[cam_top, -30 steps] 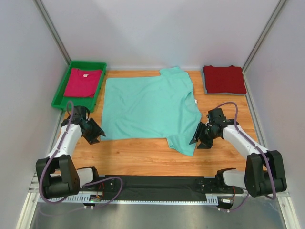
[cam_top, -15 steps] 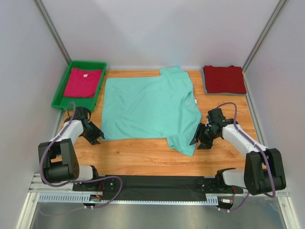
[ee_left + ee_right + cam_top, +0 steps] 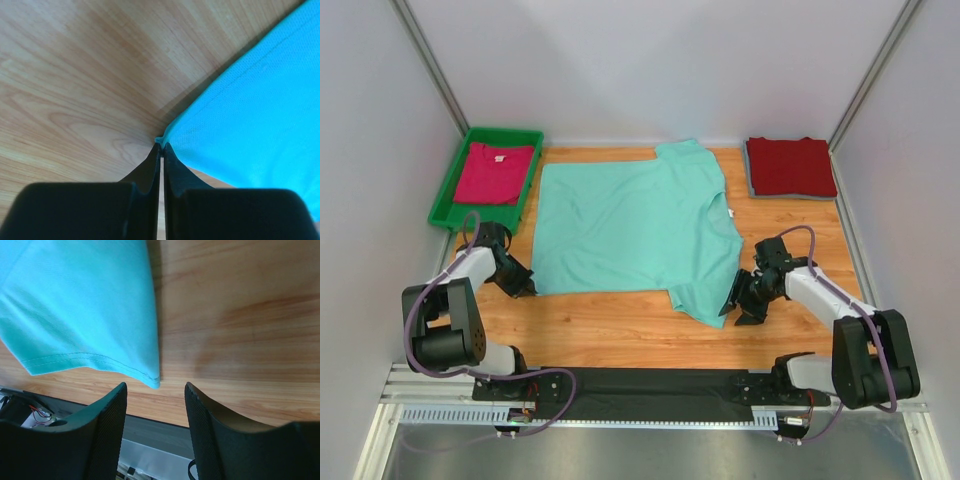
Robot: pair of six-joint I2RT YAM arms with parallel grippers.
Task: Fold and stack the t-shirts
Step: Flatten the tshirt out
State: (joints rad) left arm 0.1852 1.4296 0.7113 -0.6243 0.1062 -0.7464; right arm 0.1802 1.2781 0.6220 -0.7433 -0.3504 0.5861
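The mint-teal t-shirt [image 3: 630, 225] lies spread flat across the middle of the table. My left gripper [image 3: 525, 287] is at its near left corner. In the left wrist view the black fingertips [image 3: 152, 157] are pinched together on that corner of the teal cloth [image 3: 250, 130]. My right gripper [image 3: 733, 305] stands open at the near sleeve's tip. In the right wrist view the sleeve [image 3: 85, 315] ends just ahead of the gap between the fingers, and nothing is held. The dark red t-shirt [image 3: 790, 165] sits folded at the back right. The magenta-pink t-shirt [image 3: 495, 172] lies in the tray.
A green plastic tray [image 3: 448, 192] stands at the back left against the wall. White walls enclose the table on three sides. A black strip and metal rail [image 3: 650, 385] run along the near edge between the arm bases.
My left gripper has slid in to the shirt's near left corner and shut on it. My right gripper has shifted slightly nearer along the sleeve's edge and stays open.
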